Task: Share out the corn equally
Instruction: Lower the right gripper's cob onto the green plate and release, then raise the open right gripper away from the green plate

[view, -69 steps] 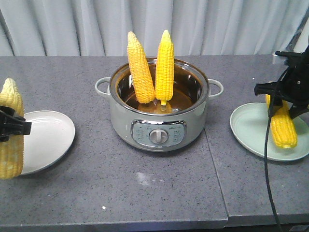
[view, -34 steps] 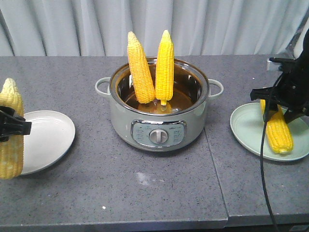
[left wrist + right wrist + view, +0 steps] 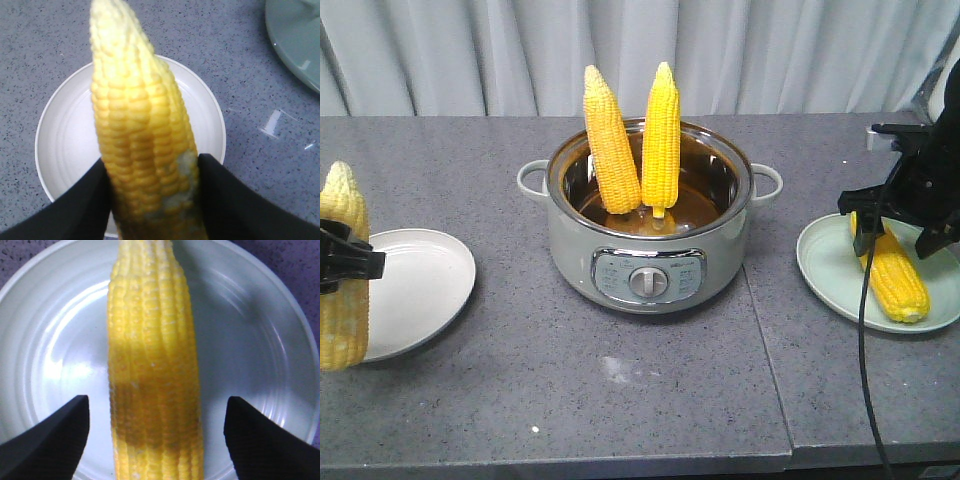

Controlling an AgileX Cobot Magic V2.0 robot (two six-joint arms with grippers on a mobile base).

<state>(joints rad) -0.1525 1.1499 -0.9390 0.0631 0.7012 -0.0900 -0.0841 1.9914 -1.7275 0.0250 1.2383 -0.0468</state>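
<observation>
One corn cob (image 3: 342, 270) is held tight by the left gripper (image 3: 150, 165) over the white plate (image 3: 430, 285) at the table's (image 3: 620, 400) left edge, to be set down. A second cob (image 3: 155, 365) is laid on the green plate (image 3: 50, 315), so the right gripper (image 3: 156, 402) is spread wide.

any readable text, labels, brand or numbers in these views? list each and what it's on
No text is legible in any view.
Control panel on the cooker: small printed markings around the dial, too small and blurred to read.
No brand name is visible on the cooker.
Corn, white plate, green plate, table: no markings.
</observation>
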